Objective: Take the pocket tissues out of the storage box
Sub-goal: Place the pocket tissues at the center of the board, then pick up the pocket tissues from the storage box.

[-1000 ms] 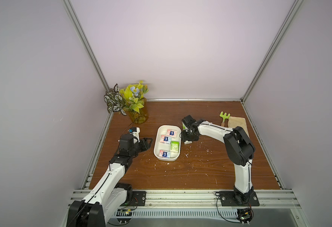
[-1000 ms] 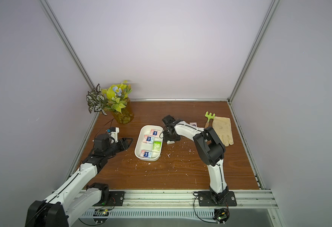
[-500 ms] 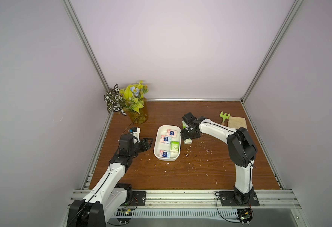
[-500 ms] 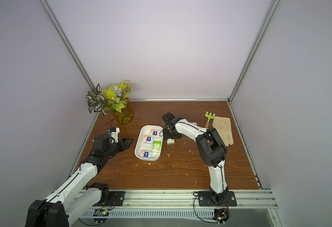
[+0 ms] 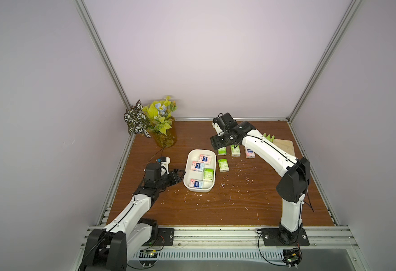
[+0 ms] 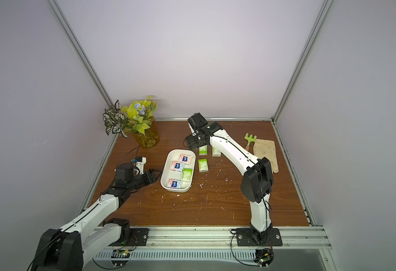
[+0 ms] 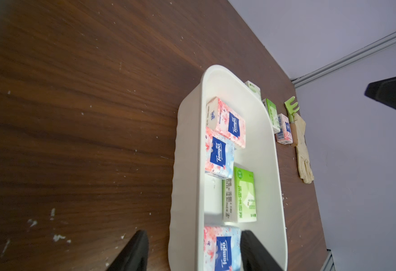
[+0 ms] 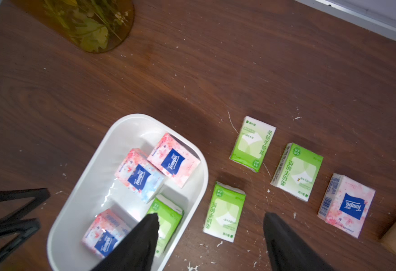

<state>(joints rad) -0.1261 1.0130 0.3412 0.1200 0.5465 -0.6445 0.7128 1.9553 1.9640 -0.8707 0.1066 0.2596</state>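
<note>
The white storage box (image 5: pixel 200 189) (image 6: pixel 175 189) sits left of the table's middle. Inside lie three pink pocket tissues (image 5: pixel 198 166) and a green one (image 5: pixel 208 174). To its right on the table are three green packets (image 5: pixel 222 165) (image 8: pixel 225 211) and a pink one (image 5: pixel 249 152). My left gripper (image 5: pixel 179 174) (image 7: pixel 193 241) is open at the box's left wall. One of its fingers (image 7: pixel 136 251) is outside the box. The other is at the rim, with no packet between them. My right gripper (image 5: pixel 216 143) (image 8: pixel 211 217) hangs open and empty above the table behind the box.
An amber vase (image 5: pixel 164 138) of flowers stands at the back left. A green hand rake (image 5: pixel 269 137) and a beige glove (image 6: pixel 266 154) lie at the back right. White specks dot the wooden table. Metal frame rails run along its edges.
My right gripper opened, left a green packet on the table beside the box, then rose toward the back. My left gripper moved down to the box's left wall with its jaws wider.
</note>
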